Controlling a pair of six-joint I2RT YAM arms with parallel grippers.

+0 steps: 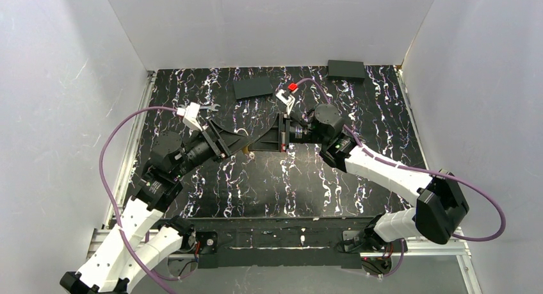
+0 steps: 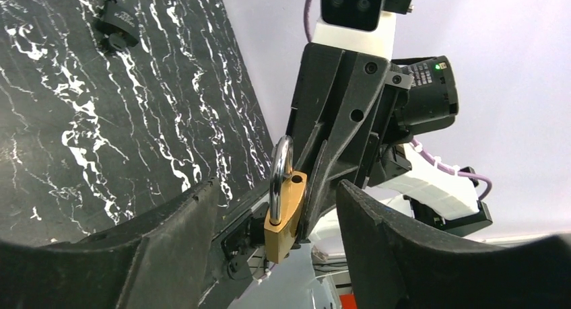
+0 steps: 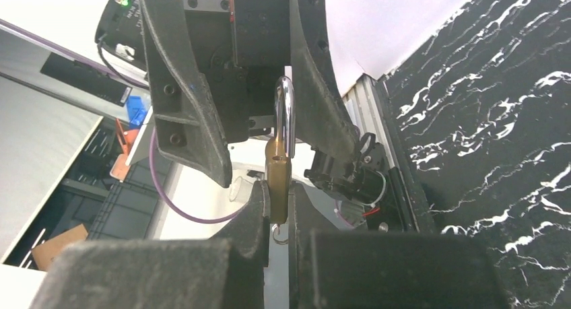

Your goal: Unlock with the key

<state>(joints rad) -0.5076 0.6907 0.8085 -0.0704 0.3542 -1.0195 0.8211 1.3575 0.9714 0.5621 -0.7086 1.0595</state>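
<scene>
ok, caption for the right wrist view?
Right gripper clamps the brass padlock by its body, shackle between the fingers of the open left gripper.

A robot test cell in a lab or workshop.

In the top view, plain white panels wall in a black, white-veined table top at the upper, left and right sides, making a closed booth rather than a room someone lives in. Two white-and-black robot arms, the left arm and the right arm, are mounted at the lower edge by an aluminium rail and trail purple cables. At the left of the right wrist view, past the cell, stand dark storage bins, a blue container and, at the lower left, a cardboard box.
</scene>
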